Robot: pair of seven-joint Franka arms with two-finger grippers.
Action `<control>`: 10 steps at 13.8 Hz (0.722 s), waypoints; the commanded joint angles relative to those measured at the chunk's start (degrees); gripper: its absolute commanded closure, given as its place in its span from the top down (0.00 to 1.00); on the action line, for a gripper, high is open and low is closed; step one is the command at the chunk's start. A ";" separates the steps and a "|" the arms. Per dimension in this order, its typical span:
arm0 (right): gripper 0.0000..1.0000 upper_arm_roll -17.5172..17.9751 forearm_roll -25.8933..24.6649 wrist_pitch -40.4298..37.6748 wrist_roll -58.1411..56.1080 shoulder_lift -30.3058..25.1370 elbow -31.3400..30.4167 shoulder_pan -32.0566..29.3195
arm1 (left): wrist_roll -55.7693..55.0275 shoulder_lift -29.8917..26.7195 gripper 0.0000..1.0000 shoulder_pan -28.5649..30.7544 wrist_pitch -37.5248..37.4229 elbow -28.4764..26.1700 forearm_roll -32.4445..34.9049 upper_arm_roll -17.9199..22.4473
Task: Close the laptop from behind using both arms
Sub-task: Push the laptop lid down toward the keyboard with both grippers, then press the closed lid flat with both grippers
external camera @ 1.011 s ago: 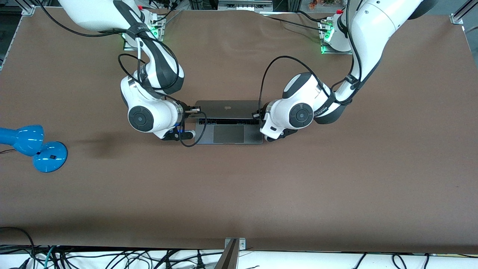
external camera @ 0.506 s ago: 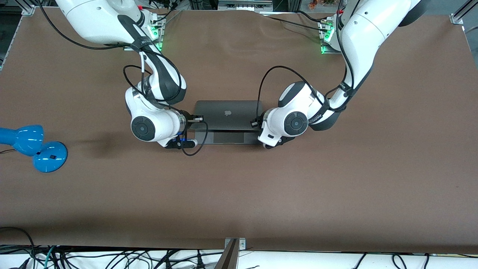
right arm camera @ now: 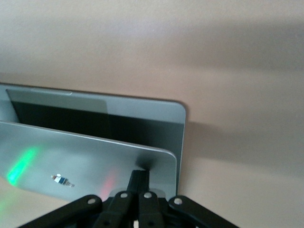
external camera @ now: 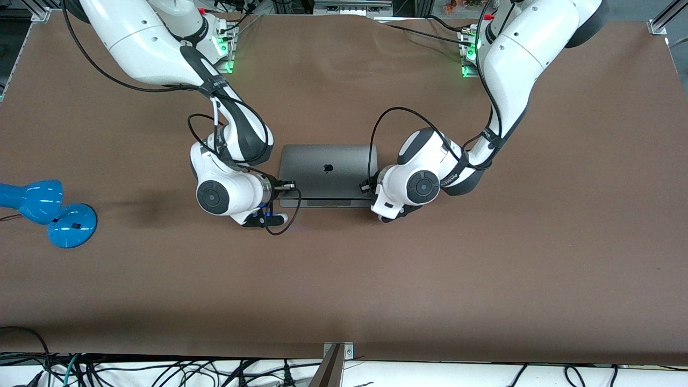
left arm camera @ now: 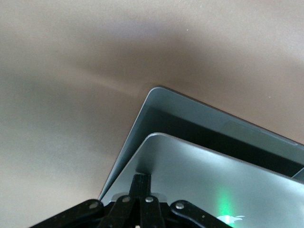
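Brown counter (external camera: 344,279) under two white arms, with a blue desk lamp (external camera: 48,212) well apart at the right arm's end. Grey laptop (external camera: 328,174) at mid-counter between the two wrists, logo side of the lid (external camera: 328,161) facing up, and only a thin strip of the base (external camera: 328,203) showing at the edge nearer the front camera. Nearly shut, judging by the wedge of dark gap in both wrist views; not yet flat.

Risks from here, as judgement:
- Uneven push: one arm pressing ahead of the other, twisting the thin lid across its hinge.
- Slipping: narrow fingertips on smooth metal close to the lid's corners, likely to skate off the edge and strike the base or the counter.
- Too much force at the end: lid snapping down, or the whole laptop sliding toward the front camera rather than folding.
- Loose black cables hanging at both wrists, close enough to catch a corner.

Left hand (left arm camera: 142,176): fingers pressed together, pinching nothing, tip touching the lid's back just beside the corner toward the left arm's end. Right hand (right arm camera: 138,173): likewise pressed together, tip on the lid's back near the corner toward the right arm's end. Laptop thus directly under both hands, its lid touching both tips and its base lying flat on the counter below.
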 commanded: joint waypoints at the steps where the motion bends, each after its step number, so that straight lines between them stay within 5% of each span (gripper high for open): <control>1: 0.04 -0.59 -0.62 0.14 -1.04 1.55 1.86 0.39 | -0.63 1.49 0.00 -1.51 0.13 2.21 2.18 1.24; 10: 0.04 -0.67 -0.80 4.53 -2.79 4.98 2.66 0.39 | -0.63 3.78 0.00 -3.88 2.50 3.88 2.18 3.70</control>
